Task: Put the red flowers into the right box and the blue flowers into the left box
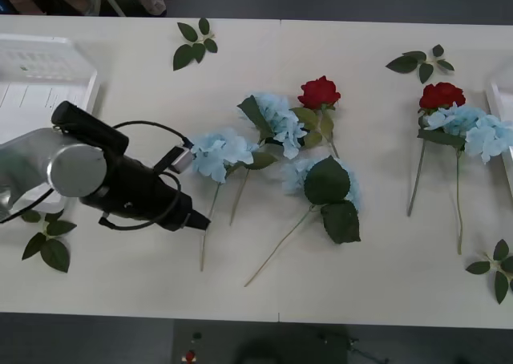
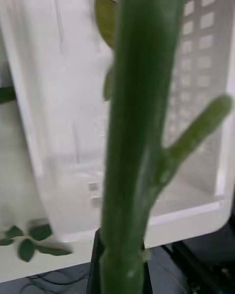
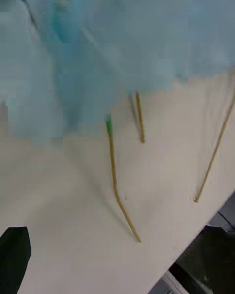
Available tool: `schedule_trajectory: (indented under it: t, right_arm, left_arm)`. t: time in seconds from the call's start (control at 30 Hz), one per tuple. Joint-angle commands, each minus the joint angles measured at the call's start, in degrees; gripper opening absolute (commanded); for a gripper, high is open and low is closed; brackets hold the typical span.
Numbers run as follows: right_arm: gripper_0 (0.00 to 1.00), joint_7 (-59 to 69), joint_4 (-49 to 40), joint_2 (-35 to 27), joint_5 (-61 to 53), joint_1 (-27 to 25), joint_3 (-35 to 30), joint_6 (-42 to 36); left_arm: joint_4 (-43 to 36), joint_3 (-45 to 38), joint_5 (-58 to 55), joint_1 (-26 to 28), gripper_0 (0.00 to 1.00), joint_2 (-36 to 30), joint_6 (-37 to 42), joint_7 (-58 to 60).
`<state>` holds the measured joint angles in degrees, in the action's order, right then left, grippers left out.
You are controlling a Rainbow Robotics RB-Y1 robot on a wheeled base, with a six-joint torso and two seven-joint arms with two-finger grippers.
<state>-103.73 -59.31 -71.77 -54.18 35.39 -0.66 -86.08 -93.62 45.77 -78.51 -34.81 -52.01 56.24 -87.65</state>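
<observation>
My left gripper (image 1: 196, 220) low over table, just beside nearest blue flowers (image 1: 218, 154), fingers apart. My right gripper (image 2: 120, 269) clamped on green stem (image 2: 139, 127) above right box (image 2: 58, 127). Left box (image 1: 44, 79) far left.

Pale-blue flowers (image 1: 220, 154) and deep-red flowers (image 1: 319, 91) with green leaves lie on a white table (image 1: 369, 276).

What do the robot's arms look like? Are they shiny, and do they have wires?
The left arm is a fat, rounded silver-grey tube with a round joint cap. From there it turns black and narrows toward the end effector. A thin black cable loops out over it, and a small silver plug-like part sits near the wrist. The right end effector is black too.
</observation>
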Motion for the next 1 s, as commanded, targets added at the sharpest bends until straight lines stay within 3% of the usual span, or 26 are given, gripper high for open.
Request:
schedule_trajectory:
  t: [0.03, 0.17, 0.23, 0.33, 0.43, 0.63, 0.67, 0.7, 0.77, 0.9, 1.0]
  right_arm:
    - [0.00, -1.5, -0.6, 1.0, 2.6, -5.0, -1.1, 6.5]
    - [0.00, -0.8, -0.6, 4.2, 6.5, -9.6, -1.1, 16.2]
    - [0.00, 0.3, -0.5, 6.0, 9.3, -11.0, -1.0, 20.0]
    - [0.00, 3.0, 1.0, 8.0, 12.6, -11.3, -1.1, 23.0]
    - [0.00, 3.9, 2.7, 9.7, 15.8, -11.3, -1.0, 25.6]
    - [0.02, 4.8, 3.3, 10.0, 15.9, -11.3, 0.0, 27.9]
    - [0.11, 4.8, 3.3, 10.0, 15.8, -11.3, 0.1, 28.3]
    - [0.32, 4.7, 3.5, 10.0, 15.7, -11.3, 0.2, 29.0]
    - [0.50, 4.2, 3.9, 10.0, 15.4, -11.3, 0.3, 30.2]
    - [0.65, 3.5, 4.0, 10.0, 14.4, -11.3, 0.3, 31.1]
    - [0.69, 2.9, 4.0, 9.9, 12.9, -11.3, 0.3, 31.2]
  left_arm:
    - [4.8, 2.9, 5.4, -7.8, 1.00, 6.4, -0.2, 7.8]
    - [8.8, 4.8, 10.8, -9.8, 0.99, 11.4, -1.4, 10.2]
    - [10.7, 4.8, 13.8, -10.4, 0.70, 13.6, -1.5, 10.2]
    - [13.7, 6.3, 16.7, -11.6, 0.55, 15.8, -1.5, 10.2]
    - [16.7, 7.7, 17.9, -12.5, 0.00, 17.9, -1.6, 10.4]
    - [17.2, 7.7, 18.7, -12.4, 0.00, 17.8, -2.4, 9.9]
    - [17.2, 7.7, 18.7, -12.4, 0.00, 17.7, -2.4, 9.9]
    - [17.2, 7.7, 18.7, -12.4, 0.00, 17.6, -2.4, 9.9]
    - [16.4, 7.7, 18.7, -12.5, 0.00, 16.6, -2.4, 10.0]
    - [11.0, 4.9, 18.8, -12.6, 0.00, 11.0, -1.5, 9.9]
    - [4.9, 2.5, 19.0, -13.8, 0.00, 3.0, 2.6, 9.7]
